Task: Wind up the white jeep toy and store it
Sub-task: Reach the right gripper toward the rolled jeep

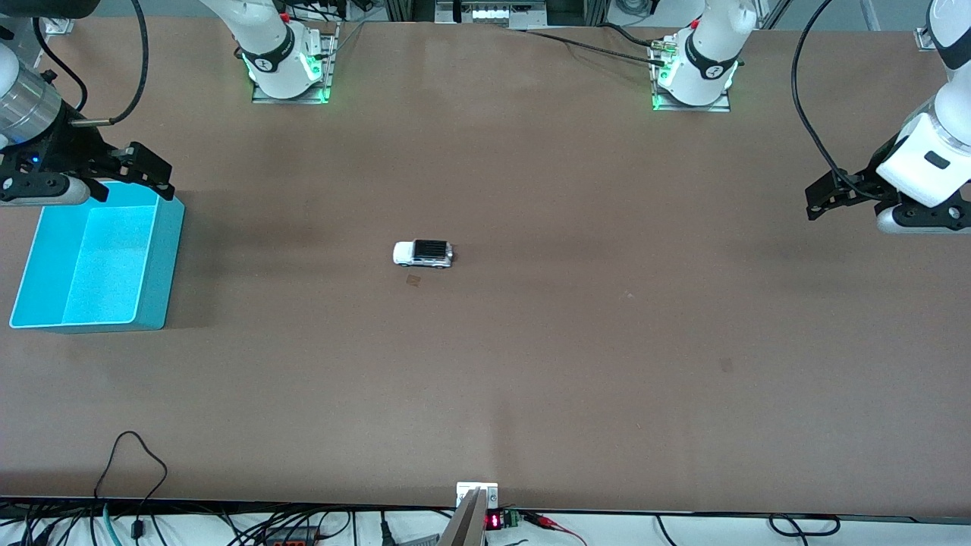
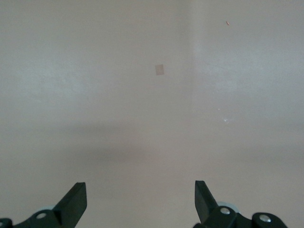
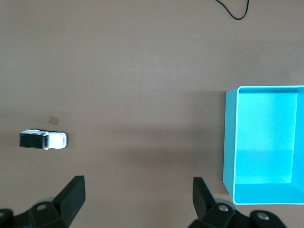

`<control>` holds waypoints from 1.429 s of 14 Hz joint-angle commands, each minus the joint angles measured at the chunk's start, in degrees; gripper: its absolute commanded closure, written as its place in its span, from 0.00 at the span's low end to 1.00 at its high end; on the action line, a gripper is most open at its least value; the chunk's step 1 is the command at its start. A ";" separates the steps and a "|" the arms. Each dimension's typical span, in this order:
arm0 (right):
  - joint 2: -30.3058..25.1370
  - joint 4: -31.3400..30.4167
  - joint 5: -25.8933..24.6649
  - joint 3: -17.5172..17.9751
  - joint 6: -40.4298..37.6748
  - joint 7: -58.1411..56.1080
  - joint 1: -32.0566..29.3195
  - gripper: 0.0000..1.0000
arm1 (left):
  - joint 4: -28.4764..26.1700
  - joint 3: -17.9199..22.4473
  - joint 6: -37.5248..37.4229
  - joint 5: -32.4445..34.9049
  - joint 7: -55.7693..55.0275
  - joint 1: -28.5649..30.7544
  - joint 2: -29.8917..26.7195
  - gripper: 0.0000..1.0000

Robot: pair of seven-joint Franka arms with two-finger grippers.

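Even, bright overhead light falls on the surface (image 1: 531,364), with soft shadows. The left wrist view looks pale and washed out.

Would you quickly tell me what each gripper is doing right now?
Left gripper: open, empty, over bare table.
Right gripper: open, empty, over bare table beside the bin.

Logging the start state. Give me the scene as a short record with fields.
jeep: upright on its wheels, mid table, untouched
bin: turquoise, open top, nothing in it, at the right arm's end
left end effector: open, over bare table at the left arm's end
right end effector: open, over bare table beside the bin
task: not yet begun
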 commanded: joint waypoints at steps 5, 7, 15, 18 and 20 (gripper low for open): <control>2.97 1.09 0.84 0.54 -0.64 -2.41 0.71 0.00 | 0.41 0.51 -3.39 -0.79 0.91 -1.42 -1.01 0.00; 5.43 1.18 0.93 0.54 -0.47 -6.52 2.55 0.00 | 0.50 0.51 -3.49 -0.53 0.91 -1.42 -0.92 0.00; 17.21 2.32 2.93 0.54 -0.38 -22.54 10.29 0.00 | 1.64 0.51 -4.02 -0.71 1.00 -1.42 -0.74 0.00; 20.99 4.94 7.69 0.10 -0.29 -22.63 9.77 0.00 | 1.73 0.43 -4.63 -0.71 1.00 -1.50 -0.74 0.00; 23.37 6.27 6.83 0.36 -0.03 -23.68 10.90 0.00 | 1.82 0.42 -4.72 -0.71 0.91 -1.51 -0.74 0.00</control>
